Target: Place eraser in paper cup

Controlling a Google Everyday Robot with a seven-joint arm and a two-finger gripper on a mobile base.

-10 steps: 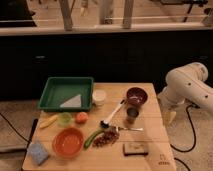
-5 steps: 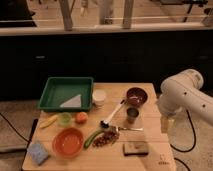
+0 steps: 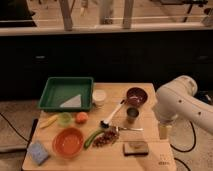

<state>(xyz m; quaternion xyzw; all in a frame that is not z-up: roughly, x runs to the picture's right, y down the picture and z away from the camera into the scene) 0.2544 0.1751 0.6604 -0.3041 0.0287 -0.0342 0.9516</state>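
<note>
- The counter (image 3: 107, 161) carries everything, and my arm (image 3: 182, 102) reaches in over its right edge.
- The green tray (image 3: 50, 95) at the back left holds only a pale triangular scrap (image 3: 71, 102).
- The orange bowl (image 3: 68, 142) at the front left looks empty. I cannot see into the dark red bowl (image 3: 136, 95) well enough to tell.
- The gripper (image 3: 163, 131) hangs near the right edge, just right of the eraser, fingers spread wide and holding nothing.
- The paper cup (image 3: 99, 97) stands upright just beside the tray, well apart from the eraser.
- The eraser (image 3: 136, 148) lies flat at the front right. I should come down squarely, pinch across its narrow width, then lift clear of the metal cup (image 3: 132, 115) and spoon (image 3: 112, 114). The cup's mouth is small, so I should lower the eraser in end first.
</note>
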